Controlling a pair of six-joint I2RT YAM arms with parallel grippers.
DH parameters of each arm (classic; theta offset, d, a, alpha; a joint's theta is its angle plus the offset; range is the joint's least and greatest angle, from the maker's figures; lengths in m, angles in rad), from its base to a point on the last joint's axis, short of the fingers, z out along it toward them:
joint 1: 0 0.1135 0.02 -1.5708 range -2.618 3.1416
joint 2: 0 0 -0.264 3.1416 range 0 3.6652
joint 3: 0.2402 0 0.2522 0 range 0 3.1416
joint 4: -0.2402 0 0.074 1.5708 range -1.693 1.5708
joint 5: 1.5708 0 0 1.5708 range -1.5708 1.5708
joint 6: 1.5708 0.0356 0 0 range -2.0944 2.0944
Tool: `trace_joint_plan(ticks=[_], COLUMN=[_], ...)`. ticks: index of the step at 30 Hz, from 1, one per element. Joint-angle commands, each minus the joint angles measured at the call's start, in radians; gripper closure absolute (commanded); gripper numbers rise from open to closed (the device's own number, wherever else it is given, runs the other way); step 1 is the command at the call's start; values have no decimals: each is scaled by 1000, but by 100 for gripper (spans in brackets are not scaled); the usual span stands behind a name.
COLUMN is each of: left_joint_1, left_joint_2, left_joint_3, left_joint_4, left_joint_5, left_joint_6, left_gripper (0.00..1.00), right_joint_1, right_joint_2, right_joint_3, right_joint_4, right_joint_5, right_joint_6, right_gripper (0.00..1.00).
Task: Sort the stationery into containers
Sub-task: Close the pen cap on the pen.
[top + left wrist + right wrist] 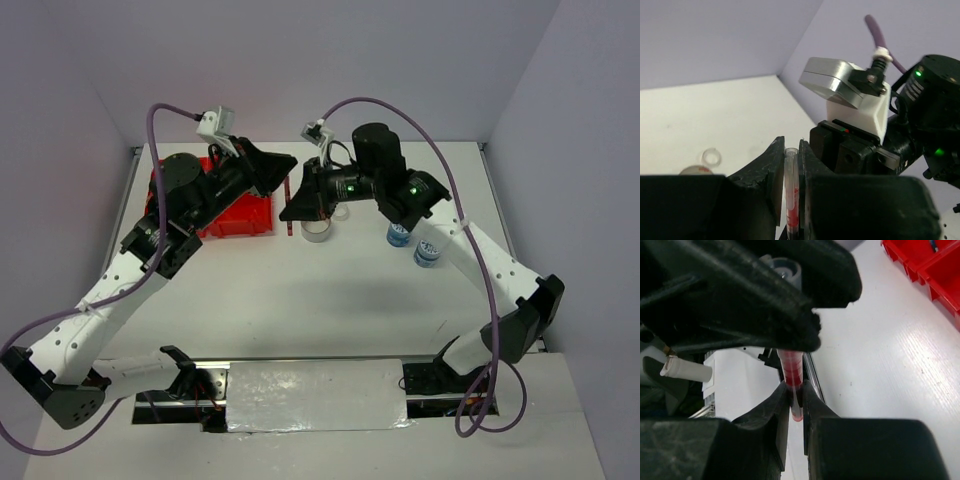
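Left wrist view showed the left fingers (767,175) clenched on a red pen (791,200); the right fingers (775,412) grasped the same pen, above the desk (330,290) beside the red bin (240,218).

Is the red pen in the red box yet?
No, out. The red pen is pinched by both the left gripper and right gripper, outside the red bin.

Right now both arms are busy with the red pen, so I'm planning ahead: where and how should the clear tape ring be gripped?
Take the clear tape ring with the fingers astride its wall, one inside the hole, one outside, coming straight down. It seems to lie flat on the table, hole up, leaving the rim exposed.
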Motion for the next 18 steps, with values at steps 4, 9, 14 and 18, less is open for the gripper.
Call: trace_joint_plan(ticks=[4,9,14,18], left_joint_1=[-13,1,25,42], left_joint_2=[66,28,23,29], left_joint_3=[182,221,258,261], left_joint_4=[-591,-485,-424,-405], left_joint_5=[40,16,72,120], left_joint_6=[22,-7,-8,-13], left_gripper=[93,53,70,59], right_joint_1=[-9,8,10,16], right_joint_2=[-199,-240,-266,-269], right_joint_3=[-116,-199,-233,-237], right_joint_4=[537,500,470,460], right_joint_5=[108,107,110,99], right_joint_6=[13,2,-1,-3], right_gripper=[100,100,100,100])
